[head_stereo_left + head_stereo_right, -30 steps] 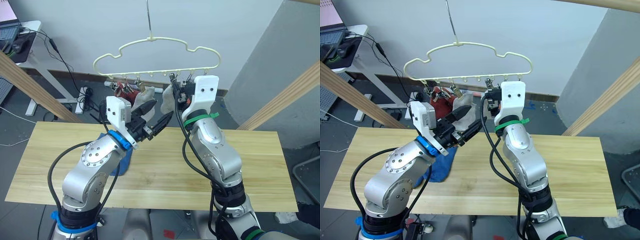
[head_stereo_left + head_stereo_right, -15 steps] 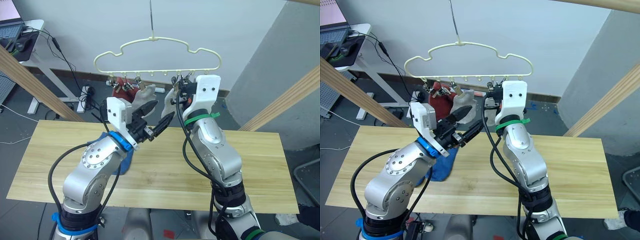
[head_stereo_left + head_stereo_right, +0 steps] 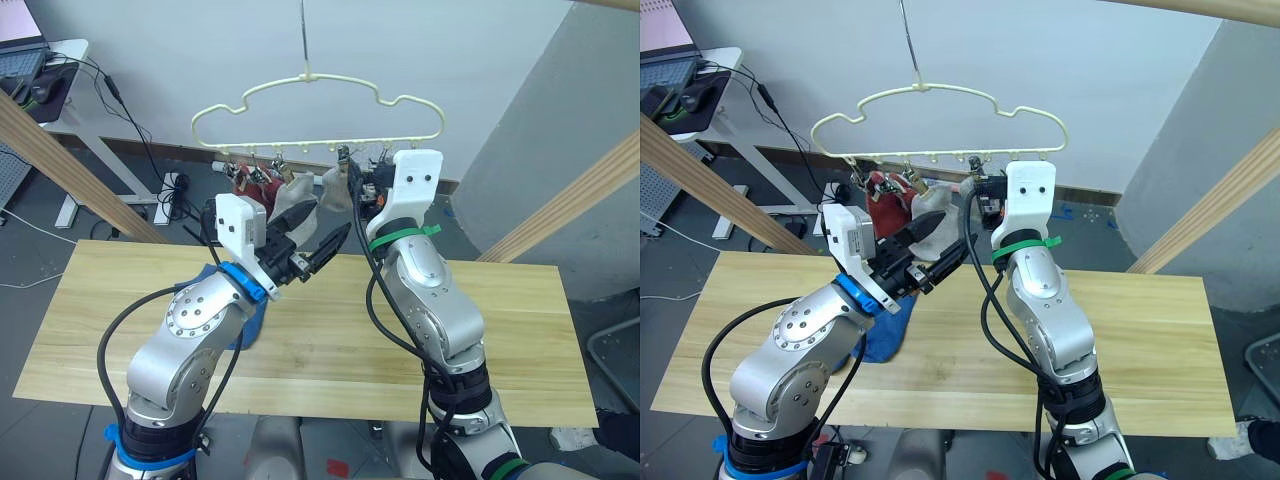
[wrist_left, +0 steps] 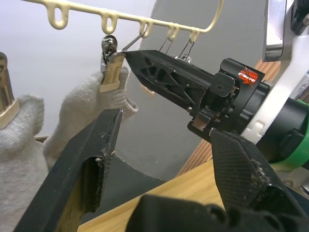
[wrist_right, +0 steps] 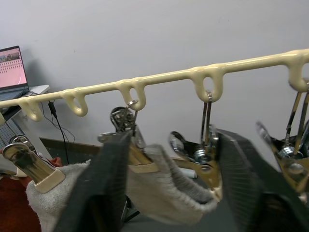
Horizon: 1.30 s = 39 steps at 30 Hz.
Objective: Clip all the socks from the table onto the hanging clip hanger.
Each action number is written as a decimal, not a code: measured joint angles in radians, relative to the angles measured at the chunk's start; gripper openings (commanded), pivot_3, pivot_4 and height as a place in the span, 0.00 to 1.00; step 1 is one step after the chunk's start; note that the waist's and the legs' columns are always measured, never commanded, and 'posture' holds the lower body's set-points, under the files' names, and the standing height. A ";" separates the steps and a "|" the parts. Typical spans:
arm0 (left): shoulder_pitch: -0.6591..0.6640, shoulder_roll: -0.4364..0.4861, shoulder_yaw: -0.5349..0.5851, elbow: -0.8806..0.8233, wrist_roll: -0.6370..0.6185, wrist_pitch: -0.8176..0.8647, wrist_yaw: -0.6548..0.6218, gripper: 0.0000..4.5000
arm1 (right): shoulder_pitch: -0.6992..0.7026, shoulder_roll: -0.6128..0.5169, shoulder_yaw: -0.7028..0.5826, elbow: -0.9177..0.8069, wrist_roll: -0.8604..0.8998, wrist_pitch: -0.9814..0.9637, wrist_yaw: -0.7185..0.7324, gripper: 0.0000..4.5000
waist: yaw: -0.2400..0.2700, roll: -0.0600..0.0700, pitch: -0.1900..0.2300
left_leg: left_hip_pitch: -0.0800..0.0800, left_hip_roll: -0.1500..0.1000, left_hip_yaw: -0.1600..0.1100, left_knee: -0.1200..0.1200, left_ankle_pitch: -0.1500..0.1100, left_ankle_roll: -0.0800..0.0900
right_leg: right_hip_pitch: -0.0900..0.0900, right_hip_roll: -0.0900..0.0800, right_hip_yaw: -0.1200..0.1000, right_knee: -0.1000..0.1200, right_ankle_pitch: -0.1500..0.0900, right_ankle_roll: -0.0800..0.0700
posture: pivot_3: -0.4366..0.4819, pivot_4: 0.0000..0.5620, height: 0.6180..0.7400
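The pale yellow clip hanger (image 3: pixel 316 96) hangs above the table's (image 3: pixel 520 330) far edge. From its clips hang a rust red sock (image 3: pixel 252 186) and two light grey socks (image 3: pixel 297 190) (image 3: pixel 335 187). A blue sock (image 3: pixel 881 340) lies on the table, partly hidden under my left arm. My right gripper (image 5: pixel 174 140) is up at the clip row and open, its fingers (image 5: pixel 104 188) on either side of one clipped grey sock (image 5: pixel 169 189). My left gripper (image 3: pixel 318 228) is open and holds nothing, just below the grey socks.
Thick wooden poles slant up at the left (image 3: pixel 60 165) and right (image 3: pixel 575 195). A white desk with a laptop (image 3: pixel 35 70) and floor cables (image 3: pixel 170 190) lie beyond the table's far left. Bare tabletop extends to both sides of the arms.
The grey sock by my right gripper still hangs up at the clip row. The hanger has swung slightly. My left gripper has barely moved.
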 measured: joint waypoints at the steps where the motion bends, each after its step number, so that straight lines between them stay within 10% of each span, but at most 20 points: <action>1: 0.000 0.000 0.000 0.000 0.000 0.000 0.000 0.73 | 0.000 0.000 0.000 0.000 0.000 0.000 0.000 0.71 | 0.000 0.000 0.000 | 0.000 0.000 0.000 0.000 0.000 0.000 | 0.000 0.000 0.000 0.000 0.000 0.000 | 0.62 0.59 1.00; 15: 0.000 0.000 0.000 0.000 0.000 0.000 0.000 0.73 | 0.000 0.000 -0.012 0.004 0.001 -0.010 0.001 0.71 | 0.000 0.000 0.000 | 0.000 0.000 0.000 0.000 0.000 0.000 | 0.000 0.000 0.000 0.000 0.000 0.000 | 0.63 0.58 1.00; 25: 0.004 -0.004 -0.001 -0.004 0.000 0.000 0.008 0.73 | -0.002 0.000 -0.033 0.059 -0.002 -0.044 0.000 0.06 | 0.001 0.000 -0.001 | 0.000 0.000 0.000 0.000 0.000 0.000 | 0.001 0.000 0.000 0.000 0.000 0.000 | 0.64 0.55 1.00; 39: 0.040 -0.018 -0.023 -0.045 0.000 0.008 0.031 0.73 | -0.017 -0.003 -0.034 0.074 -0.015 -0.059 0.003 0.04 | 0.003 -0.001 -0.002 | 0.000 0.000 -0.001 0.001 0.000 0.000 | 0.001 0.000 -0.001 0.001 0.001 -0.001 | 0.64 0.53 1.00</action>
